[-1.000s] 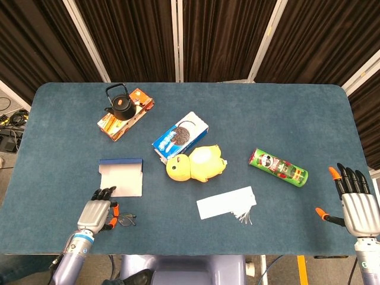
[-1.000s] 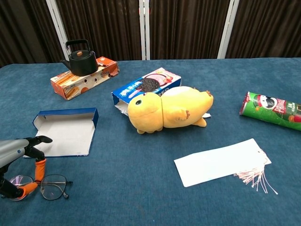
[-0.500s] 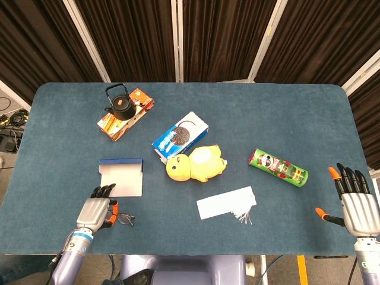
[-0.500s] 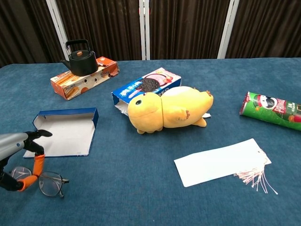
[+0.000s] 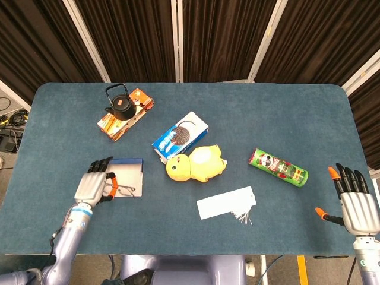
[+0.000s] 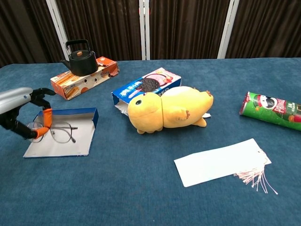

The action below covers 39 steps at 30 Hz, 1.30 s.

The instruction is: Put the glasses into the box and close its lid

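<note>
— Where are the glasses [image 6: 60, 132]?
— At centre left of the chest view, pinched in the left hand [image 6: 22, 113] and held over the open blue box [image 6: 81, 147], whose lid stands raised.
— And the right hand [image 5: 354, 202]?
— At the lower right of the head view, off the table [image 5: 237, 101], fingers spread, holding nothing.

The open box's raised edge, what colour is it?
Blue, around a white inside; the chest view shows the shallow open cardboard box best.
</note>
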### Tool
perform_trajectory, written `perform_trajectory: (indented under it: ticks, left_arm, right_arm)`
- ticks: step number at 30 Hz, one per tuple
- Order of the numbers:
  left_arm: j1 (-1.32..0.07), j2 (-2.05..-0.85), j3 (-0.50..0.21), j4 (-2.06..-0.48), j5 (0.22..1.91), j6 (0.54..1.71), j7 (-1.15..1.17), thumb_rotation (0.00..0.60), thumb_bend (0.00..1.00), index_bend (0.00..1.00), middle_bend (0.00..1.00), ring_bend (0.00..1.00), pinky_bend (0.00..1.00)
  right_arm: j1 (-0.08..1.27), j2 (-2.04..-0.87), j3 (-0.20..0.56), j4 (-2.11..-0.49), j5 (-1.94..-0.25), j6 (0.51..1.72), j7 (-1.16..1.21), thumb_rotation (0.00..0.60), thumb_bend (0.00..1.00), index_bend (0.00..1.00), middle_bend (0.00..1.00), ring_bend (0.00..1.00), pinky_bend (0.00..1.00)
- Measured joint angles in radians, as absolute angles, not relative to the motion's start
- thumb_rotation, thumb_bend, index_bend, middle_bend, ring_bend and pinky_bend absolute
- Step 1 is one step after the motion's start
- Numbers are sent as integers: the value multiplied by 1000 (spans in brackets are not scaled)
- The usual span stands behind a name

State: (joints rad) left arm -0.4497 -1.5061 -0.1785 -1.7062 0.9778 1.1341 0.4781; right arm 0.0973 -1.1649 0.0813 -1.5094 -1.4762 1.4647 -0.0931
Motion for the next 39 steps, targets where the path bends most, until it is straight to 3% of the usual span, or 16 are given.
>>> perform_trajectory:
  ticks: [6,22,25,27,29,39]
  left_arm:
    - [-511,-1550,-217,-1587,927,1071,455,600,515,617,0,0,0]
    - [-594,-1689,-229,-1331,934,1024,399,600,512,608,0,0,0]
    - [-599,-1703,-230,-1310,926,1031,406,600,480,501,0,0,0]
    - [-599,-1702,-228,-1310,921,1030,407,600,380,219,0,0,0]
    - [-599,-1691,-225,-1322,920,1019,404,600,273,27,0,0,0]
    - [-589,-1664,-219,-1346,982,1032,329,600,2,0,0,0,0]
  right_arm:
    - [104,-1171,88,-1497,-1458,1448,-94,600,0,13,0,0,0]
    - [105,-1167,93,-1488,-1438,1435,-70,600,0,13,0,0,0]
    - [105,-1166,93,-1488,-1439,1437,-67,600,0,13,0,0,0]
    - [105,-1165,93,-1489,-1438,1437,-65,600,0,13,0,0,0]
    - [105,-1164,92,-1490,-1439,1437,-63,600,0,13,0,0,0]
    - [106,-1160,87,-1496,-1447,1435,-59,600,0,13,0,0,0]
